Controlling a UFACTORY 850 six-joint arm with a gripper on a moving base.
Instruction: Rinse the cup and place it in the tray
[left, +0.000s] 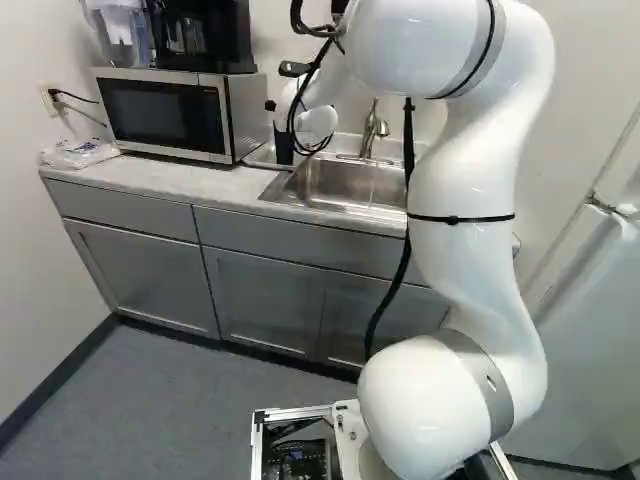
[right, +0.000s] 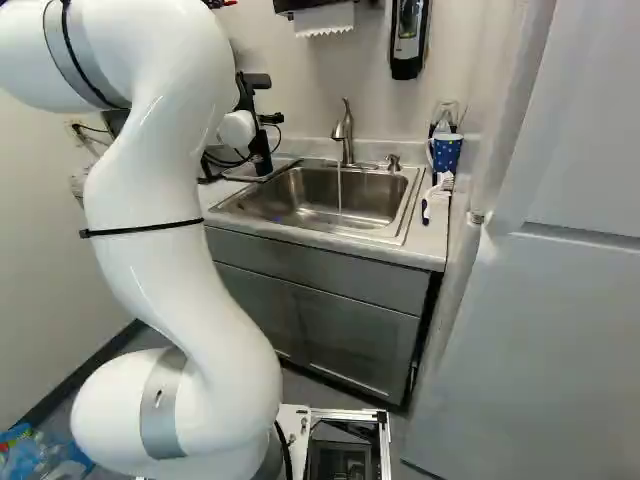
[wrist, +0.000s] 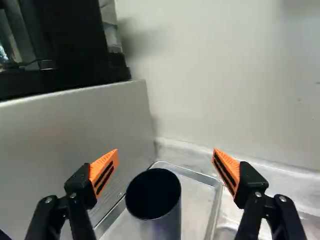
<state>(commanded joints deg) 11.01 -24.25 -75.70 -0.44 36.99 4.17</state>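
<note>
The dark cup (wrist: 162, 223) stands mouth up in the metal tray (wrist: 194, 197), right of the microwave (left: 165, 115) and left of the sink (right: 370, 196). The gripper (wrist: 165, 151) is released, its orange pads apart on either side. Placing looks all but finished; next, likely, is backing off without brushing the rim. Water runs from the faucet (right: 346, 140).

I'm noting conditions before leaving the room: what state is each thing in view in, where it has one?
Cup: upright in the tray, mouth up
Tool: open, not gripping the cup
Faucet: running, thin stream
Microwave: door shut
Cabinet doors: shut
</note>
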